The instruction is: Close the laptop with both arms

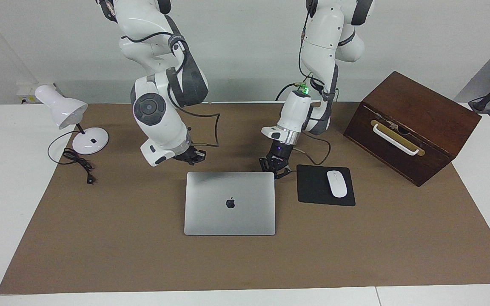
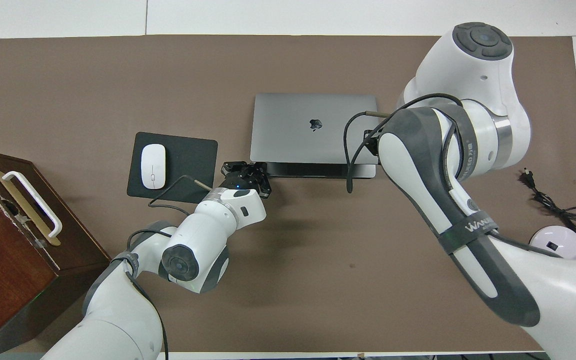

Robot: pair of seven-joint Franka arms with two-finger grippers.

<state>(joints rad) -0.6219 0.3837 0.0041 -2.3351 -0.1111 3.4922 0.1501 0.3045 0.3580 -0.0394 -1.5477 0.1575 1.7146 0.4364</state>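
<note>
— At the laptop's corner nearest the robots, toward your left arm's end, what do you see?

— Your left gripper (image 1: 275,169) sits low there, just beside that corner of the laptop (image 1: 229,203). Its fingers are shut, and nothing is between them. You cannot tell whether a fingertip touches the edge.

— And your other tool?

— Your right gripper (image 1: 192,155) hangs by the laptop's other near corner, toward the right arm's end. From overhead its own arm covers it, so you cannot tell how far it is open, nor whether it has hold of anything.

— Where does the laptop lie?

— Mid-table on the brown mat (image 1: 143,255), lid down or very nearly so, logo up. Overhead, a dark strip shows along the edge nearest the robots, so you cannot say it is fully flat.

— What lies around it?

— Beside it, toward the left arm's end, a black pad (image 1: 313,187) with a white mouse (image 1: 337,183) on it. Well apart, at that same end, a wooden box (image 1: 415,123) with a white handle. At the right arm's end, a white lamp (image 1: 64,112) with its cord (image 1: 77,163) loose on the mat.
</note>
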